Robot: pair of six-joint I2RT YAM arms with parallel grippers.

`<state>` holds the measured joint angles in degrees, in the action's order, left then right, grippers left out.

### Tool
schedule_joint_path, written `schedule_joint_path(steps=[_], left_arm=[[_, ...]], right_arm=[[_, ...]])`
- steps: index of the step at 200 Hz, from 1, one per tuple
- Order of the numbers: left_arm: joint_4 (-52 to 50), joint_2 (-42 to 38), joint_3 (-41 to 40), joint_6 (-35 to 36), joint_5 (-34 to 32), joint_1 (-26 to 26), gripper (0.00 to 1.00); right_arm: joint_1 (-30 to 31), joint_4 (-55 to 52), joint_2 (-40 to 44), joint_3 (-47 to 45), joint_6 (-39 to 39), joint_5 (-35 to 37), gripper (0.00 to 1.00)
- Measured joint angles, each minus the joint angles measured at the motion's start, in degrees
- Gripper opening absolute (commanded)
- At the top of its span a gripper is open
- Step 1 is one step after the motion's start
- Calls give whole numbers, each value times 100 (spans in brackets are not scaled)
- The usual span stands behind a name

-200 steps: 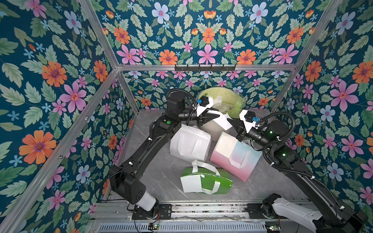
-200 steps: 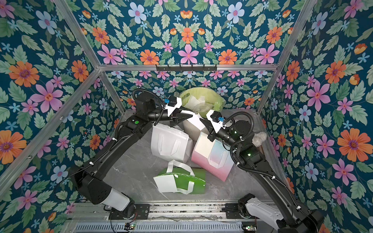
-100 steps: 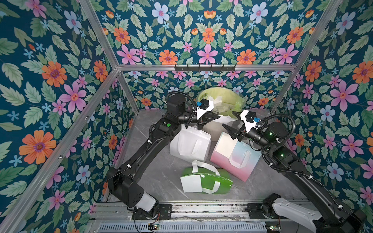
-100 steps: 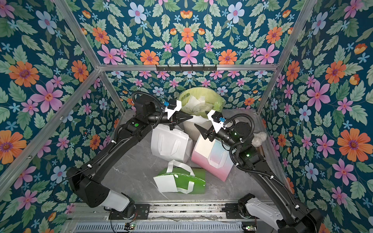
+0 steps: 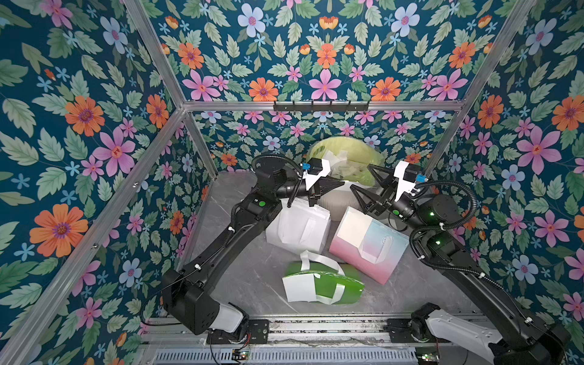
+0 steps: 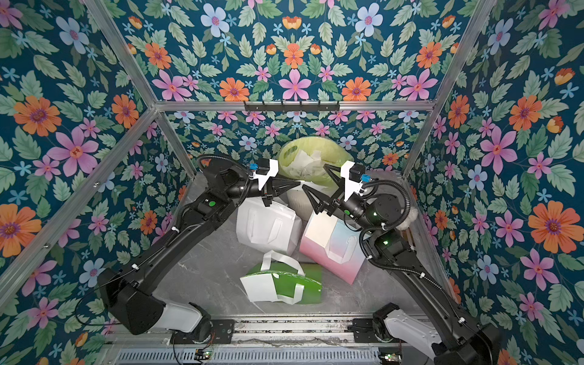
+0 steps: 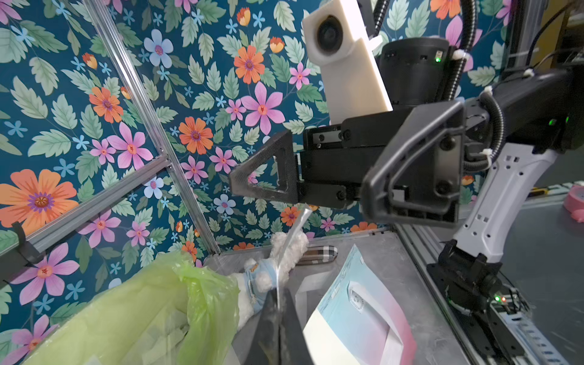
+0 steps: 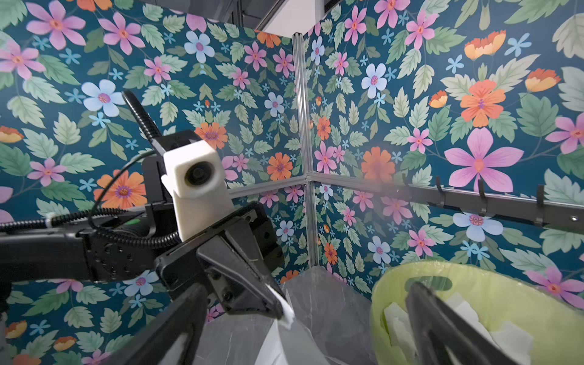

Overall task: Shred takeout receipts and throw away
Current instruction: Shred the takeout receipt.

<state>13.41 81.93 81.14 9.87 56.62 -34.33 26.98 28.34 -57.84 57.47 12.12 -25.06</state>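
The left gripper [image 5: 340, 183] is pressed together on a thin receipt strip [image 7: 291, 237]. The right gripper [image 5: 361, 177], just beside it at 3 o'clock, stands spread wide and empty. At 12 o'clock, white paper pieces [image 6: 303, 166] lie in the green-lined bin [image 5: 343, 141]; at 5 o'clock lies the pink bag [image 5: 376, 265].

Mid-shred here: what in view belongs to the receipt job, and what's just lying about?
Job: left gripper, shut on a receipt scrap; right gripper, open; bin liner.
Lying about: pink bag; green bag; white bag; plush toy.
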Motion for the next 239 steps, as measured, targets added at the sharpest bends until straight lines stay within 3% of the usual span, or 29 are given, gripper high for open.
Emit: schedule_joint_path(steps=[52, 85, 133, 184, 239], left_arm=[[2050, -173, -710, -1801, 479, 2, 0], [2726, -190, -752, -2465, 588, -4, 0], [2940, -76, -750, -2776, 614, -37, 0], [3012, 9, -708, -2796, 605, -74, 0], [3027, 20, -717, -2767, 570, -103, 0]], right_arm=[[-466, -179, 61, 352, 568, -846, 99], [-481, -297, -39, 483, 623, -1495, 99], [-483, -313, -271, 647, 741, -1784, 95], [-481, -37, -525, 702, 1067, -1917, 80], [-417, 249, -789, 809, 1447, -1974, 57]])
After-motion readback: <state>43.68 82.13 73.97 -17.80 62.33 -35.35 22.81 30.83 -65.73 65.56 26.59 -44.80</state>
